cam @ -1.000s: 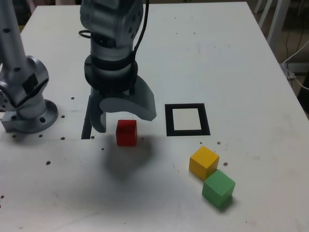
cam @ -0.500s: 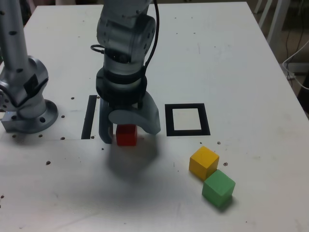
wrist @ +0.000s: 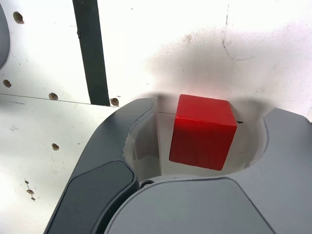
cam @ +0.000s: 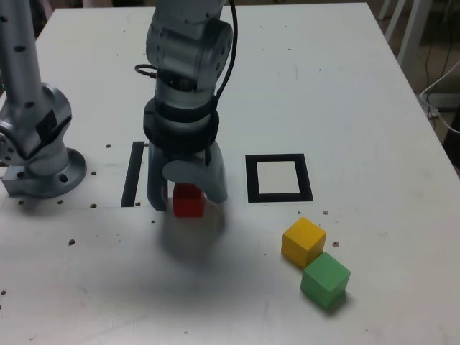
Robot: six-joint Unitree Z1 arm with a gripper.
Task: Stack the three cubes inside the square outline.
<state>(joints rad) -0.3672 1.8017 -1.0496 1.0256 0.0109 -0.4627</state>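
Observation:
The red cube (cam: 188,200) (wrist: 202,131) rests on the white table, just to the exterior view's left of the square outline (cam: 251,180). My gripper (cam: 185,201) (wrist: 209,117) is lowered around it, one grey finger on each side. The wrist view shows a narrow gap between the cube and each finger, so the jaws stand open and partly closed in. The yellow cube (cam: 303,241) and the green cube (cam: 325,280) sit touching each other nearer the front, on the exterior view's right. The outline's white centre is bare.
A straight black tape strip (cam: 134,172) (wrist: 90,53) lies just to the exterior view's left of the gripper. The arm's metal base (cam: 43,165) stands at the left edge. Small screw holes dot the table (cam: 345,86).
The gripper has dropped down over the red cube and its fingers have narrowed towards it. No cube has moved.

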